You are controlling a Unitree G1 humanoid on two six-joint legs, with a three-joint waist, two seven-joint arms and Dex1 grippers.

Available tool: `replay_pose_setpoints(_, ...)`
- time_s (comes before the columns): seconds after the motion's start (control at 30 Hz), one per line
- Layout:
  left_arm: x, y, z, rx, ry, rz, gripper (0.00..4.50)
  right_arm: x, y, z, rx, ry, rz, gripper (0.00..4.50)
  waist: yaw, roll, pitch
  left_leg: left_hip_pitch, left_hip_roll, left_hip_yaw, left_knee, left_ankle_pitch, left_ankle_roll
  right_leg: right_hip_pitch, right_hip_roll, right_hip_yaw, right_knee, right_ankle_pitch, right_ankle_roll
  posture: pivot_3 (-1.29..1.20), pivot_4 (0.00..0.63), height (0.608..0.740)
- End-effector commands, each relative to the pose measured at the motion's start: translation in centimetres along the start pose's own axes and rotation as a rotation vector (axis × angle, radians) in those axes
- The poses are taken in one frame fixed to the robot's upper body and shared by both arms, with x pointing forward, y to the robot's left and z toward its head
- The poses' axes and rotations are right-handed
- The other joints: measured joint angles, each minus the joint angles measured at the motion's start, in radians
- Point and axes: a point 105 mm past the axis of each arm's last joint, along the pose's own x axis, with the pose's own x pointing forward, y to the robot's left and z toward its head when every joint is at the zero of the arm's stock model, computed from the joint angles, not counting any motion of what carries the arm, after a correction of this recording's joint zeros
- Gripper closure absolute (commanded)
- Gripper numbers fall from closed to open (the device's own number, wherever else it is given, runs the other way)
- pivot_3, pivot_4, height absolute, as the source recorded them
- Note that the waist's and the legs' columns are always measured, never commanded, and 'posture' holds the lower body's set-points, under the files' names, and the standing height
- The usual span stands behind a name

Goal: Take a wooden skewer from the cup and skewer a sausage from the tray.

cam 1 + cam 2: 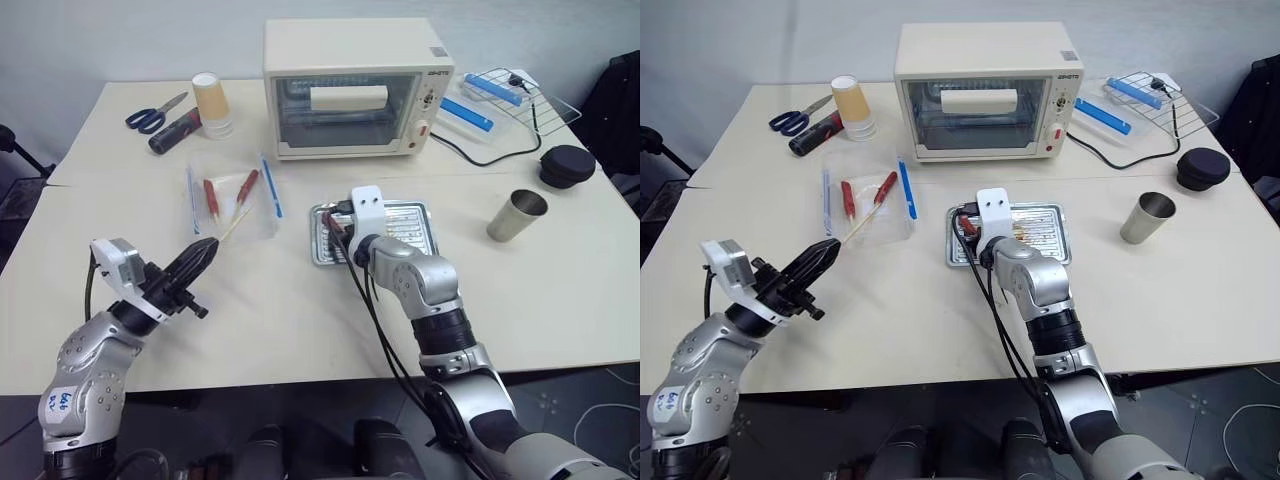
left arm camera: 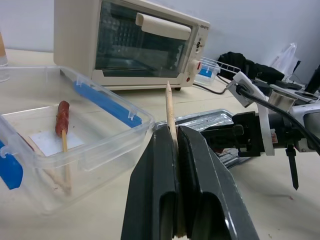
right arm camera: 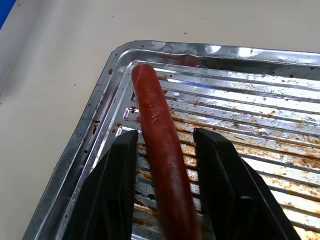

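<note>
right wrist view, sausage (image 3: 162, 165) near end cut off

Left arm: bent at the elbow, forearm angled forward and inward. Left gripper (image 2: 176, 150): fingers pressed together on the skewer (image 2: 170, 107), whose pointed tip stands clear beyond the fingertips. Right arm: reaching forward toward the middle, wrist bent downward. Right gripper (image 3: 165, 145): lowered into the tray (image 3: 80, 155), fingers (image 3: 115, 175) part-spread either side of the sausage (image 3: 157, 135), which lies between them.
</note>
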Motion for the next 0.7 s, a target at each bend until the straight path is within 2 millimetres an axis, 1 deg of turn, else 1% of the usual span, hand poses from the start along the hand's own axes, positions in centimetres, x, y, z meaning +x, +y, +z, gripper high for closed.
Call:
replay_pose_setpoints(0.03,0.3,-0.6,1.1,0.037,-0.038,-0.027,4.50,-0.3,0.4,0.5,-0.017,-0.011,0.024,2.51,0.000,0.000,0.000,0.000,0.000,0.000,0.000,0.000,0.000,0.000,0.000,0.000,0.000,0.000,0.000,0.00,0.150,0.740)
replay_pose_setpoints(0.07,0.4,-0.6,1.1,0.036,-0.038,-0.030,4.50,-0.3,0.4,0.5,-0.020,-0.011,0.025,2.51,-0.001,0.000,0.000,0.000,0.000,0.000,0.000,0.000,0.000,0.000,0.000,0.000,0.000,0.000,0.000,0.00,0.150,0.740)
replay_pose_setpoints(0.17,0.5,-0.7,1.1,0.035,-0.037,-0.045,4.50,-0.4,0.4,0.7,-0.041,-0.016,0.040,3.10,-0.002,0.000,0.000,0.000,0.000,0.000,0.000,0.000,0.000,0.000,0.000,0.000,0.000,0.000,0.000,0.00,0.150,0.740)
replay_pose_setpoints(0.3,0.6,-0.7,1.1,0.035,-0.030,-0.054,4.50,-0.7,0.3,0.9,-0.073,-0.018,0.069,3.10,-0.005,0.000,0.000,0.000,0.000,0.000,0.000,0.000,0.000,0.000,0.000,0.000,0.000,0.000,0.000,0.00,0.150,0.740)
replay_pose_setpoints(0.47,0.9,-0.6,1.2,0.034,-0.027,-0.064,4.50,-0.7,-0.7,0.8,-0.091,-0.020,0.055,3.10,-0.007,0.000,0.000,0.000,0.000,0.000,0.000,0.000,0.000,0.000,0.000,0.000,0.000,0.000,0.000,0.00,0.150,0.740)
replay_pose_setpoints(0.53,1.0,-0.6,1.2,0.033,-0.026,-0.068,4.50,-0.7,-0.9,0.8,-0.093,-0.018,0.058,3.10,-0.008,0.000,0.000,0.000,0.000,0.000,0.000,0.000,0.000,0.000,0.000,0.000,0.000,0.000,0.000,0.00,0.150,0.740)
replay_pose_setpoints(0.63,1.0,-0.7,1.2,0.030,-0.026,-0.073,4.50,-0.5,-0.9,0.8,-0.102,-0.019,0.066,3.59,-0.012,0.000,0.000,0.000,0.000,0.000,0.000,0.000,0.000,0.000,0.000,0.000,0.000,0.000,0.000,0.00,0.150,0.740)
replay_pose_setpoints(0.7,1.1,-0.8,1.2,0.028,-0.026,-0.075,4.50,-0.5,-0.9,1.0,-0.110,-0.026,0.072,3.59,-0.013,0.000,0.000,0.000,0.000,0.000,0.000,0.000,0.000,0.000,0.000,0.000,0.000,0.000,0.000,0.00,0.150,0.740)
